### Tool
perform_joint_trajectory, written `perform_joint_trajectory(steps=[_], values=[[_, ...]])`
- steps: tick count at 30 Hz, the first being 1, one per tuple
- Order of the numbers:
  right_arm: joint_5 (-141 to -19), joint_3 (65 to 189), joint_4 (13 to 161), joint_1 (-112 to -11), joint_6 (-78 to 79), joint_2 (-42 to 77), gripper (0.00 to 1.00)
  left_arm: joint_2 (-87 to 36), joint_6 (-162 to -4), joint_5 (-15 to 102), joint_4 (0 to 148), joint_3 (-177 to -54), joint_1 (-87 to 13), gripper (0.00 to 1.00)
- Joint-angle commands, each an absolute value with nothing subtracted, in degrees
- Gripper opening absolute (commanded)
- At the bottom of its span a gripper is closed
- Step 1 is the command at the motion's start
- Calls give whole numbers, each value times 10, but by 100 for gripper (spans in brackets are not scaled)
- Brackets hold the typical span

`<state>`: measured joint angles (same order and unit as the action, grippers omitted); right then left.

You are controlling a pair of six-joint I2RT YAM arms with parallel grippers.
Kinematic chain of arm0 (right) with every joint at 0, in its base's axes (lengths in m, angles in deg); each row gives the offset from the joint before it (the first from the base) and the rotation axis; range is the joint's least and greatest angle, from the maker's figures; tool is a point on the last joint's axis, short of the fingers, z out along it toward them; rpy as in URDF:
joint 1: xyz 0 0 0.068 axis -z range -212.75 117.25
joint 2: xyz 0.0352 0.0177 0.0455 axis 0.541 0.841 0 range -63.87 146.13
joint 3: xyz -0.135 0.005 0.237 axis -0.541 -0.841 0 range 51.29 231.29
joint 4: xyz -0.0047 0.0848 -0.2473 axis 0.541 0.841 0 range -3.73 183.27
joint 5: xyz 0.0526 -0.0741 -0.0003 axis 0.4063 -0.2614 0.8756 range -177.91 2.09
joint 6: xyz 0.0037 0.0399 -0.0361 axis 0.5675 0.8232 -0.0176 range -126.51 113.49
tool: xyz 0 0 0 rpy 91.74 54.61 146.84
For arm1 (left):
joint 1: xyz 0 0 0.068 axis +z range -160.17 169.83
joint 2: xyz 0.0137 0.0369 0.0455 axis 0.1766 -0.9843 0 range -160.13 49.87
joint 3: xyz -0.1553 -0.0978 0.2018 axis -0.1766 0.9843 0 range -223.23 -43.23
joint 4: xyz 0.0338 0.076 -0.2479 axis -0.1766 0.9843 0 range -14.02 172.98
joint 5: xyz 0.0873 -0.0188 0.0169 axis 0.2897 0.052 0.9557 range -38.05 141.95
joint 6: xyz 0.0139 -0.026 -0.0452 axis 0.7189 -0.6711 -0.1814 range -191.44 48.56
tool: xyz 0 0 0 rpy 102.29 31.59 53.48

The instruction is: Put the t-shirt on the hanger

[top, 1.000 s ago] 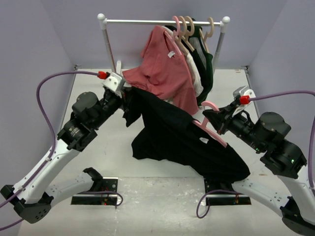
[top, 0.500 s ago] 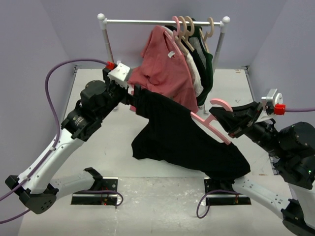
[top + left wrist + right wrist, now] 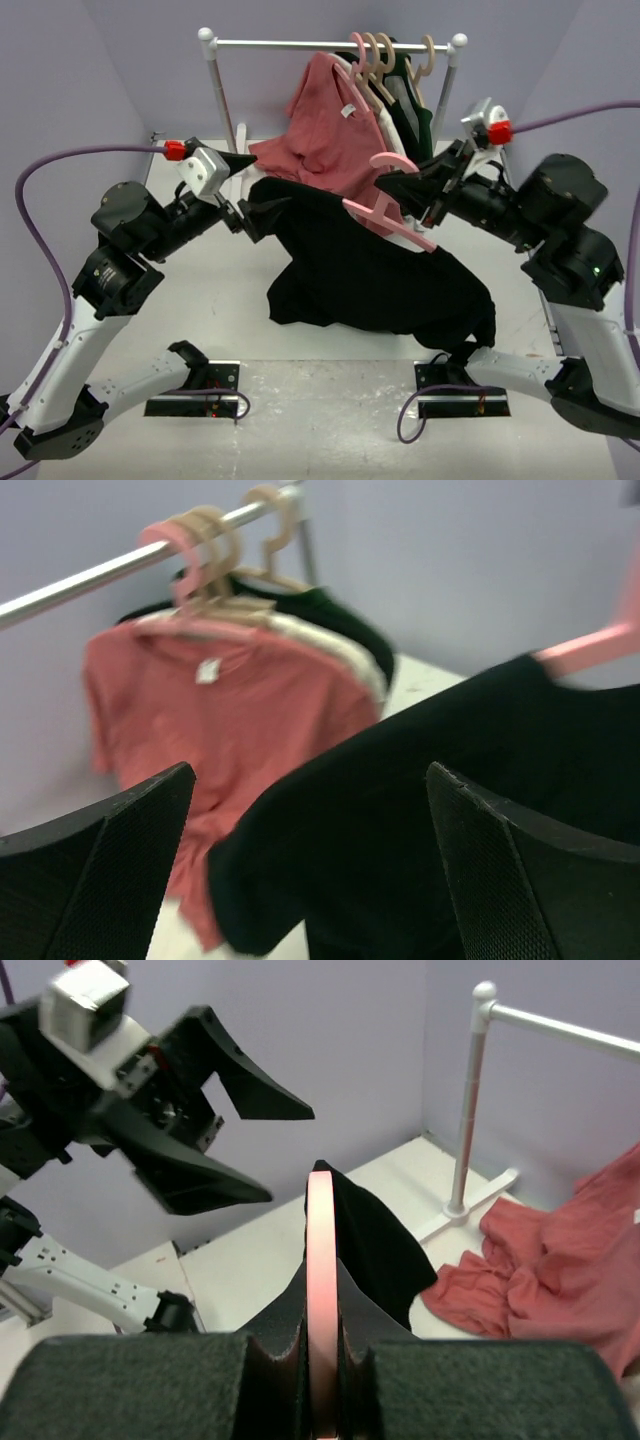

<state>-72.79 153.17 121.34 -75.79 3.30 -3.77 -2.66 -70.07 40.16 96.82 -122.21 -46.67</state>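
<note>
The black t-shirt (image 3: 360, 270) hangs draped from the pink hanger (image 3: 390, 210), its lower part pooled on the table. My right gripper (image 3: 405, 195) is shut on the hanger near its hook and holds it up in front of the rack. In the right wrist view the hanger (image 3: 321, 1260) runs edge-on between the pads, with the t-shirt (image 3: 370, 1240) falling off its far end. My left gripper (image 3: 270, 182) is open just left of the shirt's shoulder, touching nothing. In the left wrist view, the t-shirt (image 3: 420, 810) lies beyond the spread fingers (image 3: 120, 860).
A white clothes rack (image 3: 330, 44) stands at the back with beige hangers (image 3: 380, 60), a salmon-red shirt (image 3: 330, 140) and a dark green garment (image 3: 420, 140). The salmon shirt hangs close behind the black one. Lilac walls close in both sides.
My left gripper has opened, let go of the t-shirt and risen a little. The right gripper has lifted the hanger up and leftward, nearer the rack.
</note>
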Motion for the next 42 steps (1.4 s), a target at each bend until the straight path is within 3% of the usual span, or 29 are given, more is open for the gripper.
perform_joint_trajectory(steps=[1,4,7,16,17,19,20,22,23,30,31,34,35,42], values=[[-713,1568,1257,-778,22,-2,0,-62,-671,228,967,-1253,-466,100],[-736,1565,1268,-793,10,11,0,-99,-660,175,972,-1264,-466,99],[-733,1546,1235,-795,23,11,0,-155,-657,65,966,-1278,-466,91],[-637,1526,1168,-799,32,10,0,-234,-710,-142,873,-1286,-468,77],[-633,1522,1162,-799,33,9,0,-236,-723,-144,867,-1285,-469,69],[-609,1509,1145,-799,36,6,0,-238,-732,-147,861,-1283,-469,40],[-608,1503,1140,-799,38,3,0,-238,-733,-147,861,-1281,-469,37],[-610,1493,1131,-799,39,-1,0,-237,-731,-142,867,-1281,-469,8],[-615,1489,1130,-799,38,-3,0,-235,-726,-132,875,-1281,-468,0],[-641,1414,1111,-798,31,-53,2,-206,-625,-54,949,-1269,-463,0],[-643,1405,1109,-798,30,-60,9,-207,-614,-59,958,-1271,-461,0],[-658,1385,1124,-798,16,-88,52,-218,-579,-72,1004,-1285,-451,0],[-670,1376,1140,-797,1,-101,60,-223,-544,-87,1041,-1293,-443,0],[-735,1325,1293,-788,-49,-186,67,-207,-348,-161,1197,-1296,-430,0]])
